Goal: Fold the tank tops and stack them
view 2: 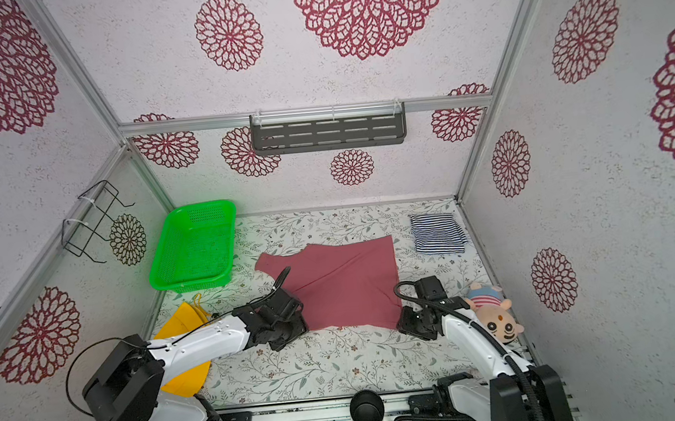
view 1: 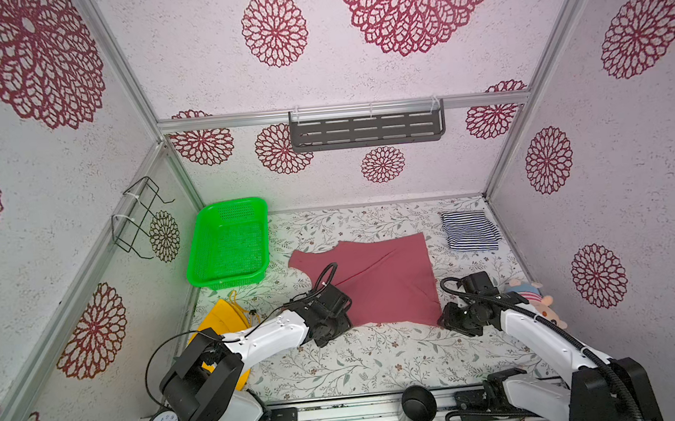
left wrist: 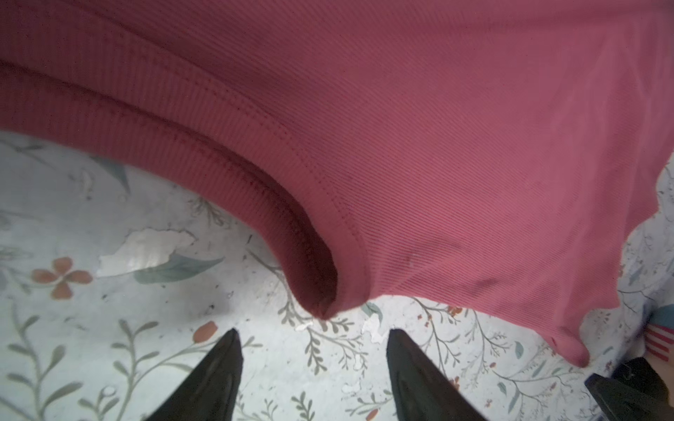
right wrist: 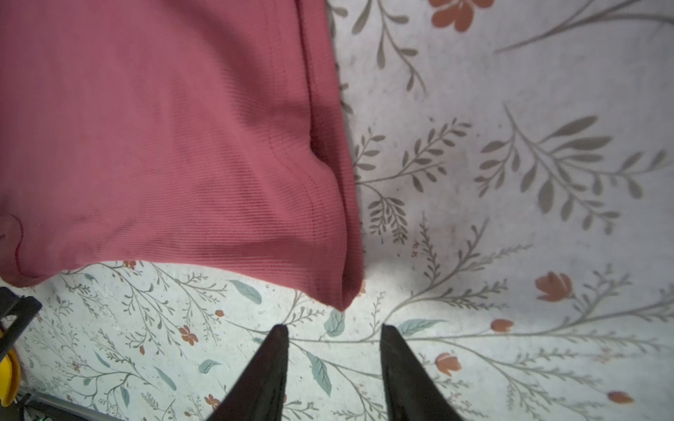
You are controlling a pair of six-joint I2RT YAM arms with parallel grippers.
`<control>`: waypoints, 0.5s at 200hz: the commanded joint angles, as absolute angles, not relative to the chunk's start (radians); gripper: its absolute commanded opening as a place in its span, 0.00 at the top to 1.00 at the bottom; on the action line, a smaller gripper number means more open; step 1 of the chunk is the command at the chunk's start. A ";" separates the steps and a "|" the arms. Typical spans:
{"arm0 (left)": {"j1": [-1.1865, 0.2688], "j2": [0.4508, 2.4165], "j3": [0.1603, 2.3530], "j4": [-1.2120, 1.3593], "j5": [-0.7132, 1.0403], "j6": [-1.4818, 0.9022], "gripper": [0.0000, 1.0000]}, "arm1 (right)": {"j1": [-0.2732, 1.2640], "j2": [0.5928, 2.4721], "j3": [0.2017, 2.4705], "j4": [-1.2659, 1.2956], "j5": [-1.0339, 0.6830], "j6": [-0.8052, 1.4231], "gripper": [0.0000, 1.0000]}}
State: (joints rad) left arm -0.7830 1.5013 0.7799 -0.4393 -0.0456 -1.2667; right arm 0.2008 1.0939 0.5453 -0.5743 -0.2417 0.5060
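My left jaws stand parted and empty, just short of the near left tip of the rose-red tank top [left wrist: 456, 145]. My right jaws, also parted and empty, face its near right corner. It lies spread mid-worktop [view 1: 383, 366]. The striped tank top [view 1: 469, 231] sits folded in the far right corner.

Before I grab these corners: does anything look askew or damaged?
The red tank top lies skewed, with a diagonal crease across its middle. The floral table covering is chipped, with white patches showing near that top's edge. The striped tank top sits folded, nothing odd.
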 commanded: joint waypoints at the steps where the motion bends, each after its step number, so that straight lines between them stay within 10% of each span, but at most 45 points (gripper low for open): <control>1: -0.757 1.507 0.791 -0.418 -0.072 -1.266 0.37 | 0.208 1.085 0.542 -0.569 -0.246 0.522 0.62; 100: -0.741 1.557 0.761 -0.319 -0.038 -1.290 0.62 | 0.209 1.097 0.540 -0.560 -0.239 0.521 0.70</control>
State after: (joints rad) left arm -0.7471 1.5486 0.7692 -0.3485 -0.0334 -1.2762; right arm 0.2043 1.0977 0.5434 -0.5526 -0.2409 0.5171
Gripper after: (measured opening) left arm 0.416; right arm 0.305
